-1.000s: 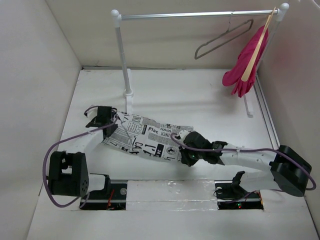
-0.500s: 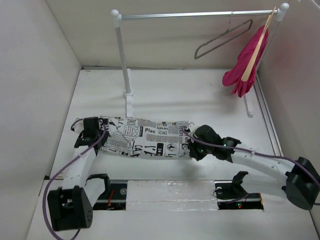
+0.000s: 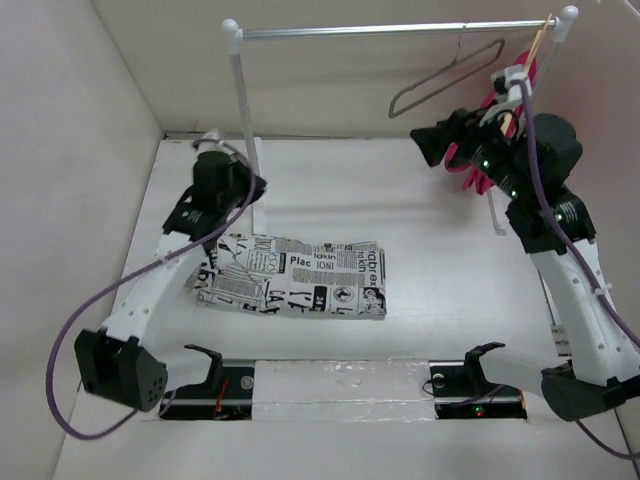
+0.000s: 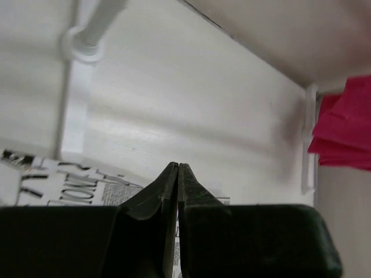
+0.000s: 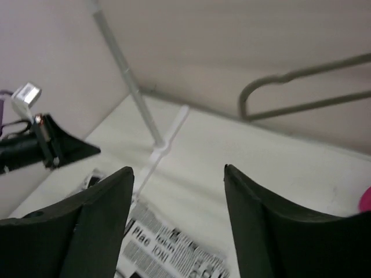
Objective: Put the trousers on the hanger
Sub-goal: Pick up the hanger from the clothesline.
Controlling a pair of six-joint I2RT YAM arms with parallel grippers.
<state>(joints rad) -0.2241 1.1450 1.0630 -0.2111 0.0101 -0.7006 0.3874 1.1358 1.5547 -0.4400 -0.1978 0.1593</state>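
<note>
While folded into a flat rectangle, resting on white bench: long white cloth trousers printed with black newspaper text, free of both tools. Hanging from silver metal rail at far right: thin grey wire hanger. Left tool hovering beyond trousers' far left corner, jaws pressed together, empty. Right tool up near hanger, jaws apart, empty.

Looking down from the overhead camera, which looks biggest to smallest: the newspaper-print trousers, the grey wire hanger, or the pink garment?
1. Trousers
2. Wire hanger
3. Pink garment, though this is unsure: the right arm hides most of it.
</note>
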